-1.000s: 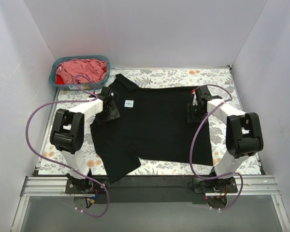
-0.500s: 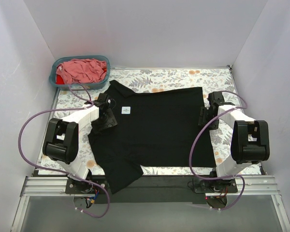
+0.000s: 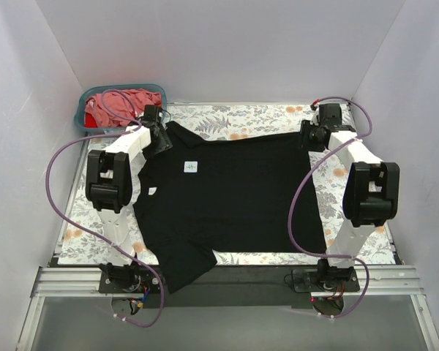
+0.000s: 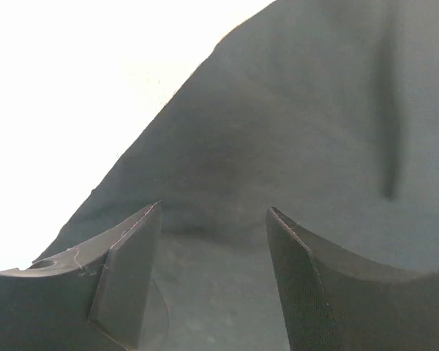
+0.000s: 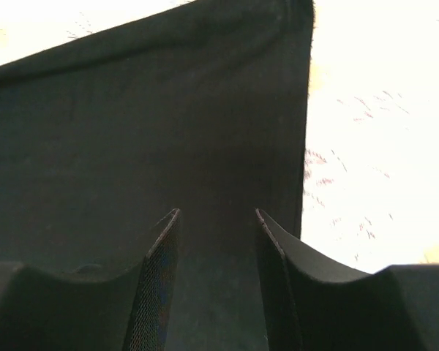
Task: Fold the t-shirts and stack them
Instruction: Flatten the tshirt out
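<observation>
Left end effector hangs part open over the collar shoulder of the black shirt, my right end effector half-open over its far hem corner; neither holds anything. It lies flat on the desk, long axis left to right between my arms. Its white chest mark is too small to read.

Both arms have swung from the black shirt's middle to the far side: the left claw is now at its far-left shoulder near the basket, the right claw at its far-right corner, and the cloth lies wider and flatter
</observation>
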`<state>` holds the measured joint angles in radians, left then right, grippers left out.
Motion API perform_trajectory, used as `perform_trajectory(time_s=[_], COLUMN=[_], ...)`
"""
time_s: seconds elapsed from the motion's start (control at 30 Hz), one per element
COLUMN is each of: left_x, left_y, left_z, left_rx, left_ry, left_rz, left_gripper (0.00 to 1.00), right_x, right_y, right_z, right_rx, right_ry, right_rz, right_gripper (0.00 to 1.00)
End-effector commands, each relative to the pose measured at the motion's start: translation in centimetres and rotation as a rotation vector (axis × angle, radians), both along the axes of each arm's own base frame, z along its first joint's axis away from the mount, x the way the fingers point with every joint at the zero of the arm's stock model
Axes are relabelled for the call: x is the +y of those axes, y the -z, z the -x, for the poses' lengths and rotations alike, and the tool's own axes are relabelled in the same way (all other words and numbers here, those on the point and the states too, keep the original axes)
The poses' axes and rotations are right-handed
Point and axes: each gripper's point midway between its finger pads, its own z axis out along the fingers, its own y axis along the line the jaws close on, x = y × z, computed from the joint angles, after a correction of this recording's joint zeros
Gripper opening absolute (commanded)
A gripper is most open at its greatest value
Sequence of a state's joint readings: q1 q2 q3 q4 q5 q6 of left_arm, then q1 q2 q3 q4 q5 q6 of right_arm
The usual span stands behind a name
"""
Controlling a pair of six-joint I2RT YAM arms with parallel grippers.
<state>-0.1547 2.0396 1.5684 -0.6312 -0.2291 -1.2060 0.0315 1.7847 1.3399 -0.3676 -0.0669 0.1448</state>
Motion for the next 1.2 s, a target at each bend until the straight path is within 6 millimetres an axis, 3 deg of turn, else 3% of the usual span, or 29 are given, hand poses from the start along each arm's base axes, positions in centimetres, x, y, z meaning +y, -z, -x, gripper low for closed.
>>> perform_trajectory(time_s=[0.0, 0.13, 0.17, 0.37, 0.53, 0.7, 0.8, 1.0, 1.17], left_x=[0.1, 0.4, 0.4, 0.9, 0.8, -0.3, -0.9, -1.5, -0.3], left_y=[-0.9, -0.3, -0.4, -0.4, -0.6, -1.3, -1.9, -3.3, -1.8], left_z=[-0.4, -0.4, -0.6, -1.6, -3.0, -4.9, -5.8, -7.7, -8.0], left_rx=[-0.014, -0.009, -0.012, -0.032, -0.050, -0.086, -0.110, -0.174, -0.144], left_ry=[0.037, 0.041, 0.047, 0.052, 0.057, 0.083, 0.094, 0.092, 0.094], left_rz=[-0.033, -0.056, -0.060, -0.068, -0.053, -0.007, 0.018, 0.045, -0.032], left_gripper=[0.58, 0.60, 0.60, 0.63, 0.64, 0.64, 0.64, 0.64, 0.64], right_x=[0.2, 0.6, -0.6, -3.2, -6.5, -9.6, -10.1, -6.9, -5.4], right_y=[1.3, 3.8, 4.8, 7.9, 9.2, 8.8, 7.8, 3.8, 3.4], right_z=[-1.7, -2.0, -2.0, -1.2, -0.3, -1.0, -2.0, -4.5, -6.5], right_rx=[0.006, 0.056, 0.078, 0.147, 0.184, 0.167, 0.141, -0.001, -0.047], right_ry=[-0.045, -0.046, -0.021, 0.038, 0.133, 0.193, 0.186, 0.031, -0.073], right_rz=[-0.017, -0.060, -0.069, -0.049, -0.052, -0.012, -0.001, -0.126, -0.188], right_gripper=[0.50, 0.50, 0.50, 0.50, 0.50, 0.50, 0.50, 0.49, 0.49])
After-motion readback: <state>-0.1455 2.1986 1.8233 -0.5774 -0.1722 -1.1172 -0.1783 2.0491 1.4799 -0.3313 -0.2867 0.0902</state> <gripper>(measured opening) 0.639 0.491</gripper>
